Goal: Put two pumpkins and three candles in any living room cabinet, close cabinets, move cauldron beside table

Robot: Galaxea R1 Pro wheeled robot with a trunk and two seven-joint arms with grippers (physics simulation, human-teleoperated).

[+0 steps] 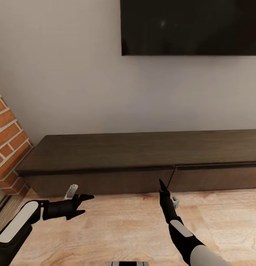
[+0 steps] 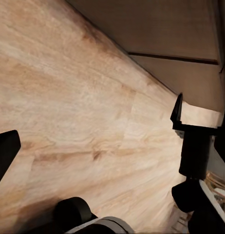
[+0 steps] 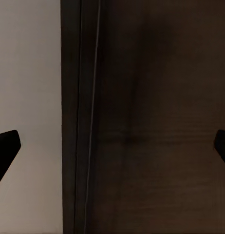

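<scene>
The long low dark-brown cabinet (image 1: 105, 149) stands against the wall with both of its visible drawer fronts shut. A seam between them runs down near the right. My left gripper (image 1: 84, 205) hovers open and empty over the floor in front of the left drawer. My right gripper (image 1: 163, 184) points at the cabinet's front close to the seam. In the right wrist view it (image 3: 112, 146) is open wide, with the dark cabinet (image 3: 156, 122) close ahead. The pumpkins, candles, cauldron and table are out of view.
A black TV (image 1: 190, 26) hangs on the pale wall above the cabinet. A brick wall (image 1: 7, 144) juts in at the left, beside the cabinet's end. Light wooden floor (image 1: 120, 229) runs between me and the cabinet.
</scene>
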